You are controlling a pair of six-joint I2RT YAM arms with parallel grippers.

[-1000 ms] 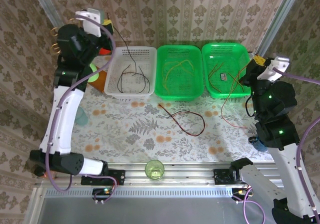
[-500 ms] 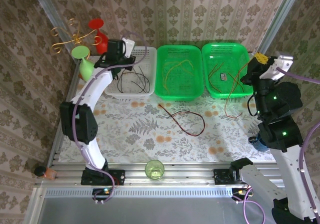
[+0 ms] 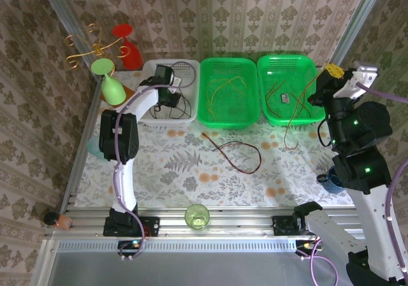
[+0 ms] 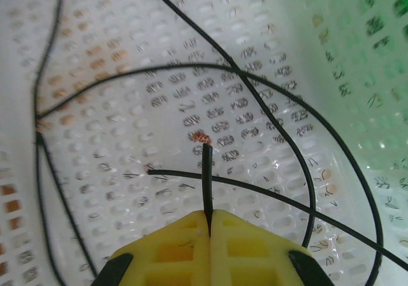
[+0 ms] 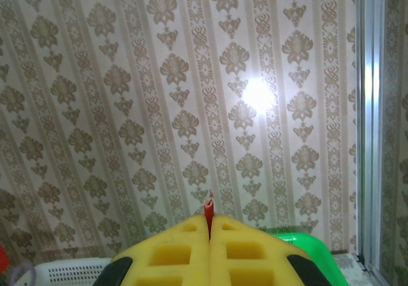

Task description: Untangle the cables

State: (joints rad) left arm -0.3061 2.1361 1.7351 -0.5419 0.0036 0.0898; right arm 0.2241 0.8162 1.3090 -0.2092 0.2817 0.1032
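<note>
1. The left gripper (image 4: 209, 221) reaches down into the white basket (image 3: 189, 62), its yellow fingers pressed together on the end of a black cable (image 4: 205, 171); a short stub with bare copper strands sticks out past the tips
2. That pinch close to the end probably gives control of where the tip lands, so the cable joins the other black cables (image 4: 268, 107) curving over the basket floor
3. The right gripper (image 5: 209, 225) is raised beside the right green basket (image 3: 287, 58) and clamped shut on the tip of a red cable (image 5: 208, 211); in the top view a thin wire hangs from it across the basket's near rim toward the table (image 3: 172, 171)
4. Holding it high likely lets the cable's own weight pull it straight and free of its neighbours
5. Yellow cables (image 3: 226, 88) lie in the middle green basket (image 3: 229, 60), which suggests sorting by colour, one kind to each basket
6. A dark red cable (image 3: 239, 144) lies looped on the table in front of the baskets, apart from both grippers, so it seems to be waiting its turn
</note>
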